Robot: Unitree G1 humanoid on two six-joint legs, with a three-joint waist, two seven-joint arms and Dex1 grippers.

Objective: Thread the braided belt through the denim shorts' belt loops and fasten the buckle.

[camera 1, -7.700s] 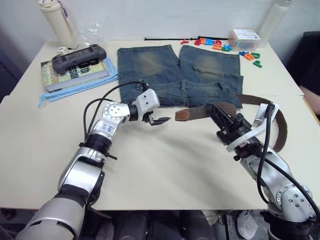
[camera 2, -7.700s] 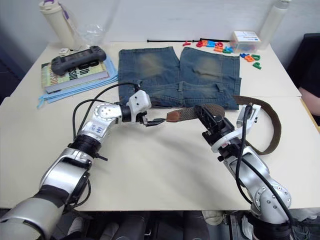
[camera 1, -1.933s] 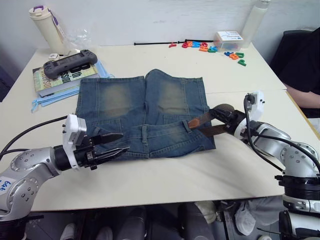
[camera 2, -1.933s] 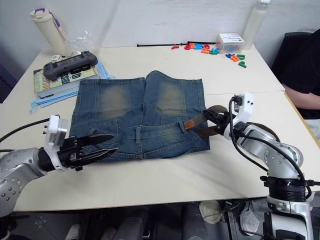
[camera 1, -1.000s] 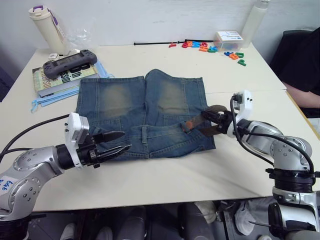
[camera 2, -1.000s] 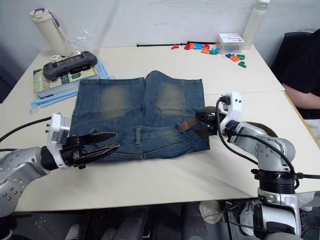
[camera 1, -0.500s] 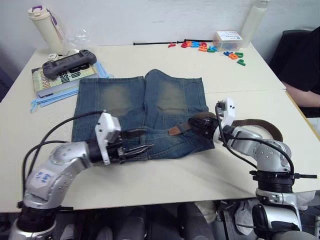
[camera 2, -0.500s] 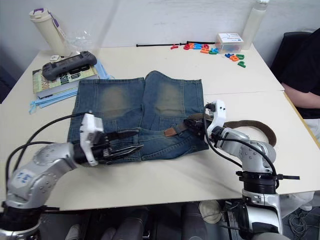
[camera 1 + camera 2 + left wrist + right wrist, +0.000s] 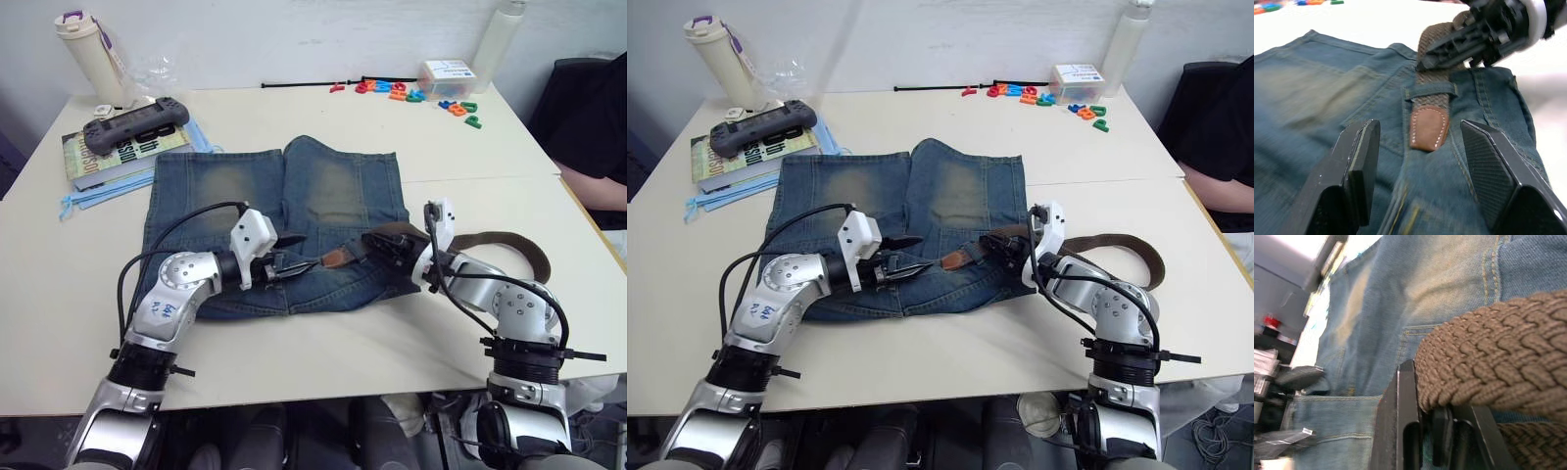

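Note:
The denim shorts [image 9: 284,211] lie flat in the middle of the table, waistband toward me. The braided belt [image 9: 495,240] runs from the right across the waistband. It passes under one of the belt loops [image 9: 1432,90], and its leather tip [image 9: 1428,127] pokes out past that loop. My right gripper [image 9: 377,245] is shut on the belt just right of the loop. My left gripper [image 9: 292,262] is open over the waistband, its fingers [image 9: 1359,161] to either side of the leather tip and clear of it. The buckle is hidden.
At the back left are a book with a game controller [image 9: 137,122], a light-blue cloth [image 9: 98,186] and a bottle [image 9: 83,44]. A black cord [image 9: 294,85], coloured letters [image 9: 411,90], a box [image 9: 446,76] and a white bottle [image 9: 495,44] line the far edge. A person [image 9: 598,127] sits at the right.
My left gripper has moved right along the waistband up to the belt's leather tip. The right gripper has edged left with the belt, pushing the tip through the loop.

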